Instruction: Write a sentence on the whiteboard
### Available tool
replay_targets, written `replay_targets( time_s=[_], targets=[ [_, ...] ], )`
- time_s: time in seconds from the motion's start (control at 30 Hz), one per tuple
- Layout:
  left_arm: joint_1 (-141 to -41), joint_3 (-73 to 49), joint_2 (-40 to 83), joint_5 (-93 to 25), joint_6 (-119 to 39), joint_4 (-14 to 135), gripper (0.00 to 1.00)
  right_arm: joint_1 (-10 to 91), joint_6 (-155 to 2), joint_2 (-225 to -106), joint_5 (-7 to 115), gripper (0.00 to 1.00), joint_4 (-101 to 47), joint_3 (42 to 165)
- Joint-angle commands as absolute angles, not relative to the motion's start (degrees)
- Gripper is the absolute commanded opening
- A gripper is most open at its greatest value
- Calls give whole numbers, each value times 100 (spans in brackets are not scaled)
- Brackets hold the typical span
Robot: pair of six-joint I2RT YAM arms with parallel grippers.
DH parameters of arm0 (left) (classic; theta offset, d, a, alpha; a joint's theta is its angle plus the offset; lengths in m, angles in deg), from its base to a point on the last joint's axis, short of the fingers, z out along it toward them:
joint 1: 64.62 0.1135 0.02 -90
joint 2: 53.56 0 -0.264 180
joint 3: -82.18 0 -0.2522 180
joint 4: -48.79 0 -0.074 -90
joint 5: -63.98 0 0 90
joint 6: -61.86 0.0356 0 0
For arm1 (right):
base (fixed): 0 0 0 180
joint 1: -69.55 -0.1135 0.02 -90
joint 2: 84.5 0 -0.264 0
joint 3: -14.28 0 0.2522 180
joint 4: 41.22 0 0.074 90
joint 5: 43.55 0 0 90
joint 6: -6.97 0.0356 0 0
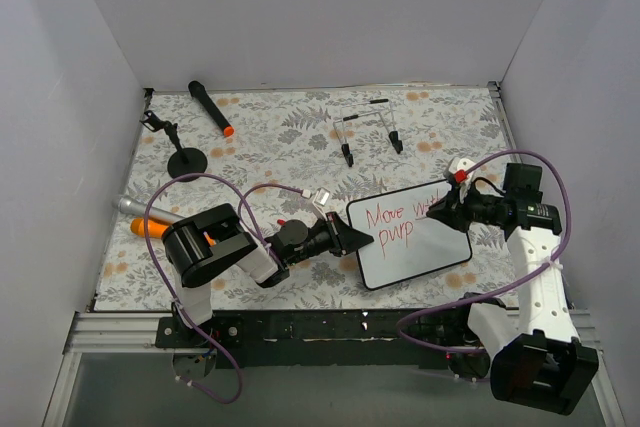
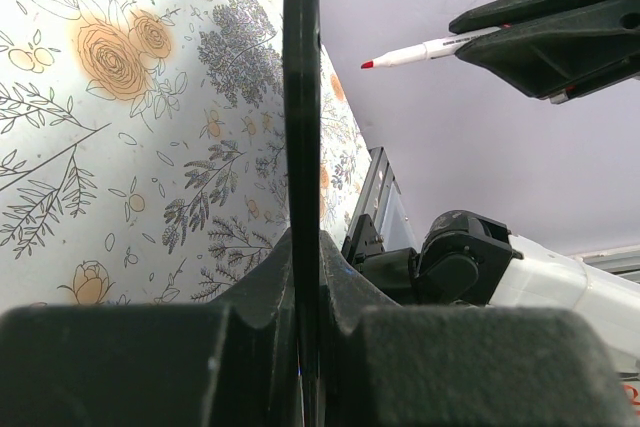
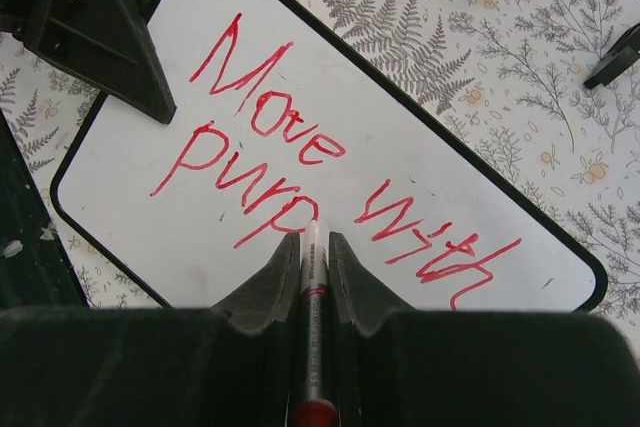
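Right gripper [image 3: 314,239], arm stretched low, pinches a red marker [image 3: 313,272]. Just ahead of it, the tip sits at the slanted red sentence [image 3: 270,112] "Move with purp" on the glossy whiteboard [image 3: 120,162]. Beyond, the left gripper [image 1: 362,238] clamps the board's edge.

Overhead downward view; wrist close-ups on whiteboard [image 1: 425,252]

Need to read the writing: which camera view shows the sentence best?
The right wrist view: the sentence fills the frame, reading "Move with purp". The top external view shows it small on the whiteboard; the left wrist view catches only that board's edge, no lettering.
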State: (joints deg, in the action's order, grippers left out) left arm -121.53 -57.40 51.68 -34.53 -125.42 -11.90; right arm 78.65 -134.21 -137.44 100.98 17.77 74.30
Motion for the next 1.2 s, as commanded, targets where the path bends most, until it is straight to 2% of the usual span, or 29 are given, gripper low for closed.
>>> replay_targets(
  time_s=[0.0,0.4,1.17],
  targets=[
    [-12210,-5795,5103,-3551,-12377,-2208,0,8053,-13357,-13705,10209,1,1736,7383],
    [-12219,-5786,5095,-3560,-12359,-2208,0,8475,-13515,-13934,10446,1,1727,7260],
    [-12254,-5725,5112,-3542,-12350,-2129,0,8475,-14200,-14039,10640,1,2078,7155]
  ],
)
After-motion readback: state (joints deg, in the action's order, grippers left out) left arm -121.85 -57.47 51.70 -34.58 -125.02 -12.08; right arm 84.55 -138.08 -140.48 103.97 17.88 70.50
